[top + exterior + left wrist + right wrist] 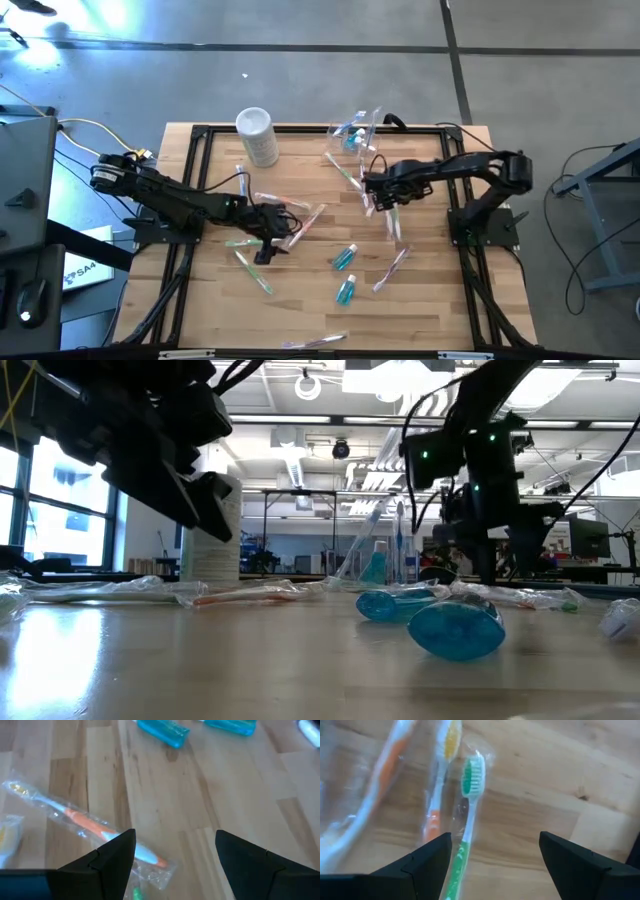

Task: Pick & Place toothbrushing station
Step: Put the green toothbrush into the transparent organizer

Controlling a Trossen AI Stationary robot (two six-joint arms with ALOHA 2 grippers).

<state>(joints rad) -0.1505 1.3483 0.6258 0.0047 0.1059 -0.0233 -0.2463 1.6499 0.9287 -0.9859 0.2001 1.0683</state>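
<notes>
The toothbrushing station, a small clear box with toothbrushes in it, stands near the table's far edge; it also shows in the low view. My left gripper is open over a wrapped orange-and-white toothbrush left of the table's middle. My right gripper is open just on the near side of the station, over a wrapped green toothbrush and a wrapped orange one that lie flat on the wood. Both grippers hold nothing.
A whitish cylindrical container stands at the far left. Two blue bottles lie on their sides near the table's middle. Several more wrapped toothbrushes lie scattered over the wooden table.
</notes>
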